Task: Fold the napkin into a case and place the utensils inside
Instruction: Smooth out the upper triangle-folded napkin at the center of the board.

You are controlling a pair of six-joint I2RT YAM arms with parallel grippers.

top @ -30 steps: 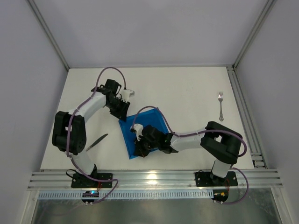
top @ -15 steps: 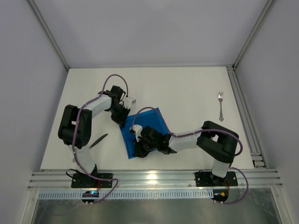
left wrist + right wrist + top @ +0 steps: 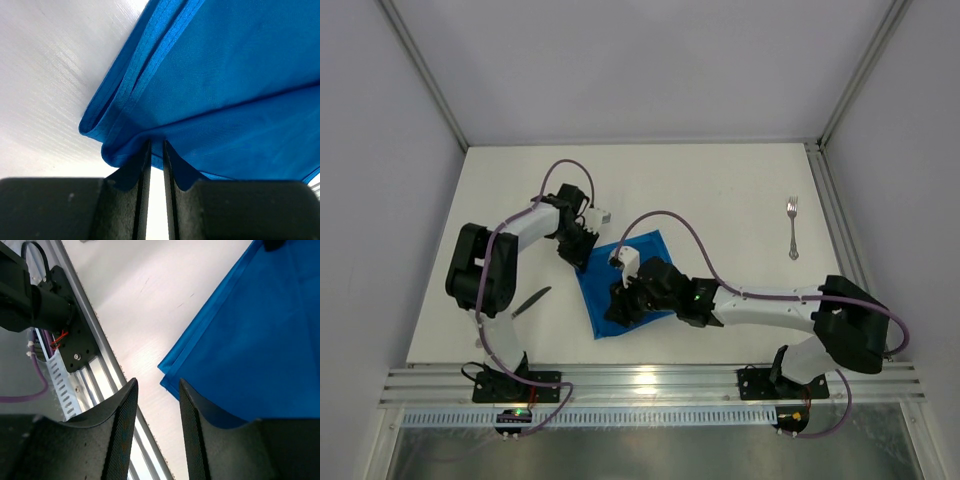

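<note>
The blue napkin lies folded in layers on the white table, its stacked edges showing in the left wrist view. My left gripper is at its far-left corner, shut on a pinch of the cloth edge. My right gripper hovers over the napkin's near part, open with nothing between its fingers; the napkin's near corner lies just beside them. The silver fork rests far right. The dark knife lies left of the napkin.
A metal rail runs along the table's near edge, close under my right gripper. A second rail borders the right side beside the fork. The left arm's base stands by the near rail.
My right gripper opened and let go of the napkin, and its arm swung out to the right. My left gripper moved onto the far-left corner and shut on the cloth.
</note>
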